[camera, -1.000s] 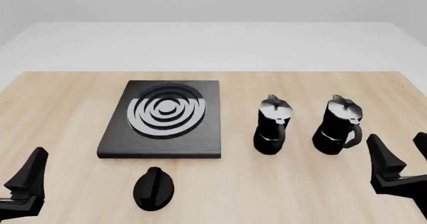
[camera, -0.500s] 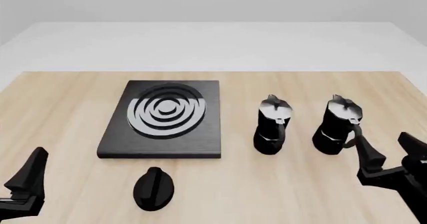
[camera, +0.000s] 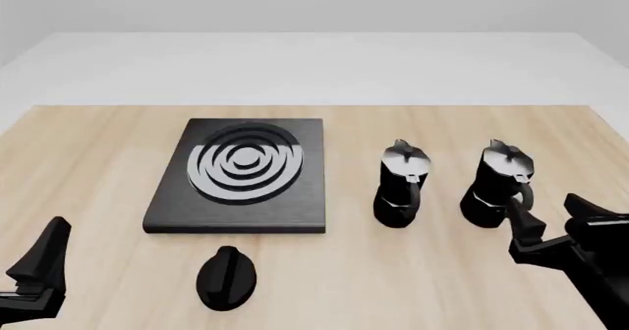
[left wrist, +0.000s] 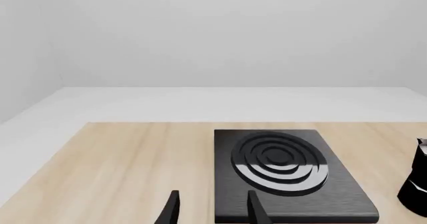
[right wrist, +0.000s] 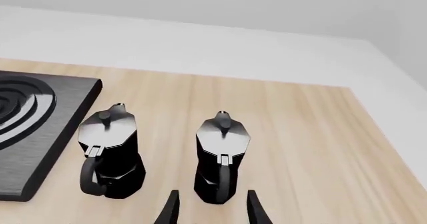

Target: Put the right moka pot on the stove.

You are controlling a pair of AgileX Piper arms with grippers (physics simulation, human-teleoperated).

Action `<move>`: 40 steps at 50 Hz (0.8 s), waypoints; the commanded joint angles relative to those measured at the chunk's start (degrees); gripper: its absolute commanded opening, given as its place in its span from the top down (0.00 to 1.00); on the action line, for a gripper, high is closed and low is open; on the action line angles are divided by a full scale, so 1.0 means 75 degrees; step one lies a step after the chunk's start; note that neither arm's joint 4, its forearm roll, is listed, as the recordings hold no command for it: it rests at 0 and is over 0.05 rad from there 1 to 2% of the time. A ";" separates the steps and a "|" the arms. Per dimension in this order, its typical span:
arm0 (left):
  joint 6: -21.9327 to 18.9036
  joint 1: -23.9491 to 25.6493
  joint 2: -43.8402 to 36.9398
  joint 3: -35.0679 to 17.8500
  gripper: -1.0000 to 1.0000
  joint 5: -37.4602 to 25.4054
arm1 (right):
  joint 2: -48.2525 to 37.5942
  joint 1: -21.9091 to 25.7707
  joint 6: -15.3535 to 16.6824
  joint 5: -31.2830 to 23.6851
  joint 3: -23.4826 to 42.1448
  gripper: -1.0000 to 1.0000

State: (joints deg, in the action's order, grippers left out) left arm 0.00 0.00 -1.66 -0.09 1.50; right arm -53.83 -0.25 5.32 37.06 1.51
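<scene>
Front view: the stove (camera: 239, 176) lies flat on the table (camera: 99, 160), left of centre, its silver rings toward the far end of the slab. A knob (camera: 226, 277) sits on the wood just in front of it, apart from its near edge. To the right of the stove stand two upright pots: the left pot (camera: 401, 184) and, further right, the right pot (camera: 502, 183), both with handles facing the near side. The right gripper (camera: 556, 233) hangs just in front of the right pot, jaws apart, with the left finger close to the pot's handle; contact cannot be told. The left gripper (camera: 37, 267) sits low at the near left corner, well apart from everything; only one finger shows, so its jaws cannot be told here

Left wrist view: the left gripper (left wrist: 211, 209) shows two fingertips spread apart with nothing between them. Beyond them is the stove (left wrist: 288, 174), and a sliver of the left pot (left wrist: 417, 184) shows at the frame edge

Right wrist view: the right gripper (right wrist: 211, 209) has its fingertips spread, holding nothing, with the right pot (right wrist: 220, 158) straight ahead, its handle pointing back between them. The left pot (right wrist: 110, 153) stands beside it, near the stove (right wrist: 33, 134) edge. Both pots stand on bare wood, off the stove
</scene>
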 commanded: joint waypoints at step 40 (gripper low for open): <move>-0.0002 -0.0001 -0.0004 0.0000 0.00 0.0002 | -0.2401 -0.0316 -0.0085 0.1495 0.0524 0.00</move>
State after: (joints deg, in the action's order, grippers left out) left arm -0.01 0.00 -1.65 -0.09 1.49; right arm -69.08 -2.47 5.27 46.66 4.80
